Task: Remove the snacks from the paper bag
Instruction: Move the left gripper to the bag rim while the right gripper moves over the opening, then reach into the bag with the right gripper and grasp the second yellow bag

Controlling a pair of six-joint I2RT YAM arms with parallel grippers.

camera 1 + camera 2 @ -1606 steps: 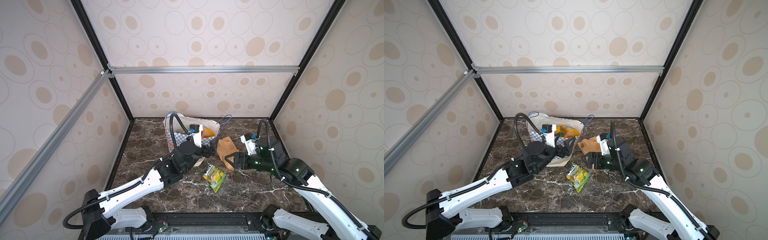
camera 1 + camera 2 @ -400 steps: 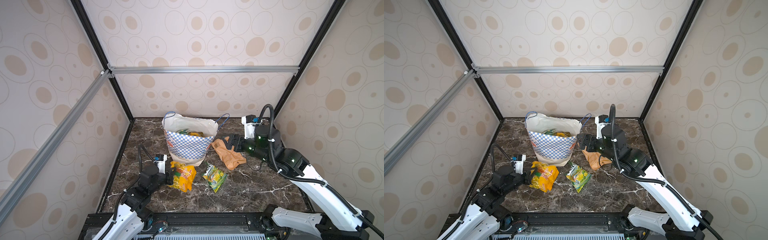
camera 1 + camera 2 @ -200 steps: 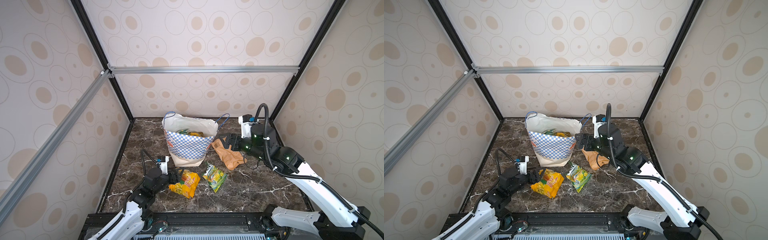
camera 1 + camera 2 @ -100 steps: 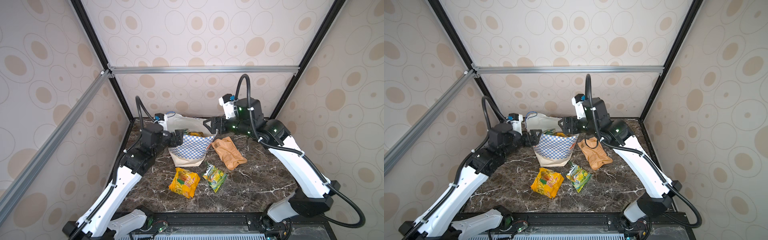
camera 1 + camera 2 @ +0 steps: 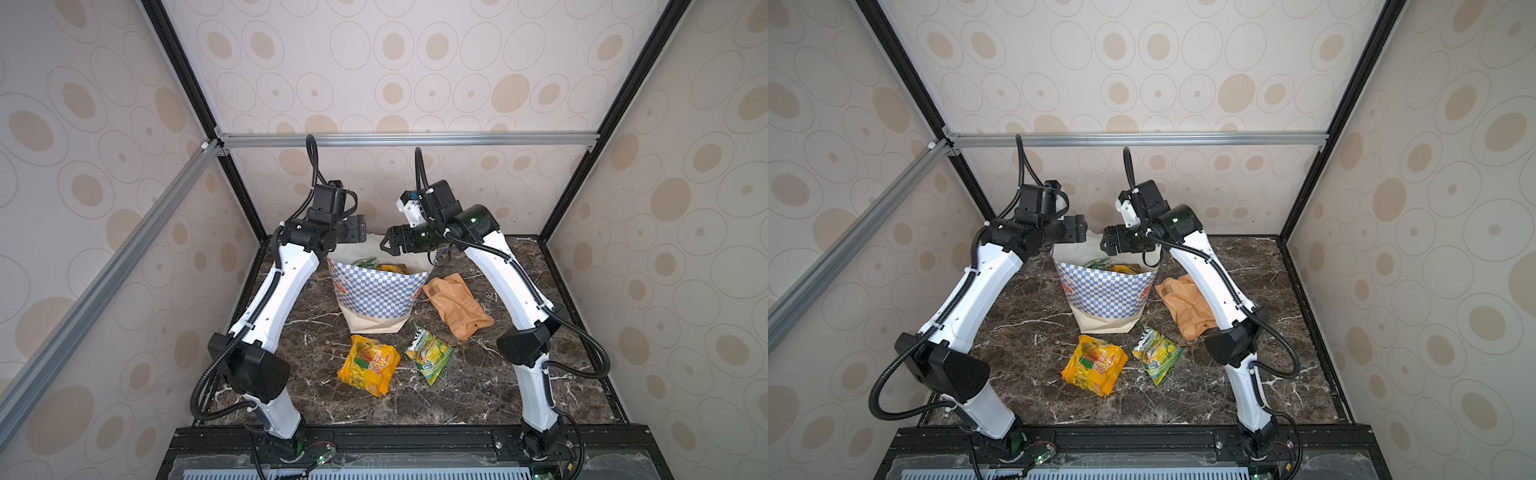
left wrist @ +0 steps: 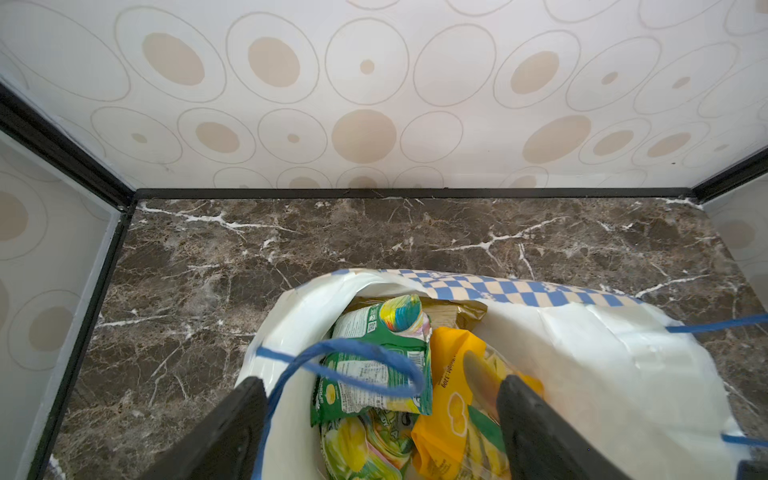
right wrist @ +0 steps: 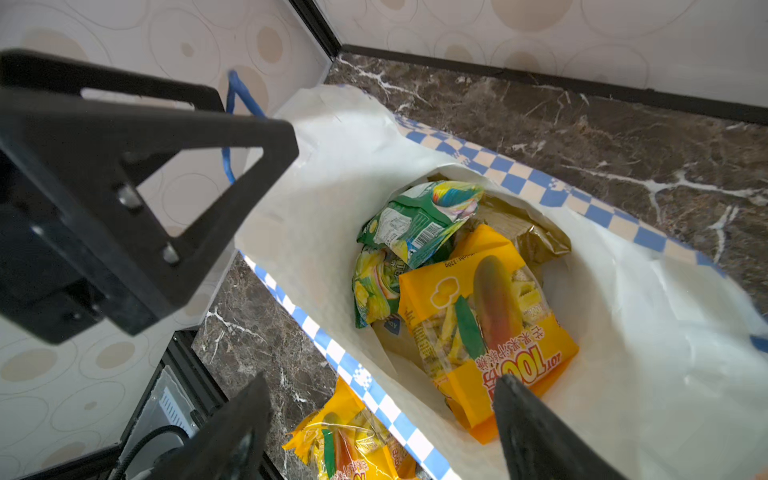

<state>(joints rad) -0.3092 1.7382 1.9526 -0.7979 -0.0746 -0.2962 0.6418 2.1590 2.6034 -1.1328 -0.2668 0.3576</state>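
Note:
The paper bag (image 5: 376, 291) (image 5: 1104, 295) stands upright at the table's middle back, mouth open. Inside lie a green-yellow packet (image 7: 415, 224) (image 6: 374, 365), a yellow-orange packet (image 7: 490, 332) and a gold-brown foil bag (image 7: 528, 237). My left gripper (image 5: 359, 228) (image 6: 382, 386) hangs open and empty above the bag's left rim, a blue cord handle (image 6: 345, 353) looping below it. My right gripper (image 5: 388, 245) (image 7: 378, 386) hangs open and empty over the right rim. On the table lie a yellow-orange packet (image 5: 368, 370), a green-yellow packet (image 5: 428, 357) and a tan-orange pouch (image 5: 457, 305).
The dark marble table (image 5: 478, 386) is boxed in by patterned walls with black frame posts (image 5: 552, 216). The two grippers face each other closely above the bag. The right forearm (image 5: 1208, 282) passes over the tan-orange pouch (image 5: 1187, 303).
Both arms have drawn together above the bag's mouth. A second ago the left gripper was low at the front beside the yellow-orange packet, which now lies alone.

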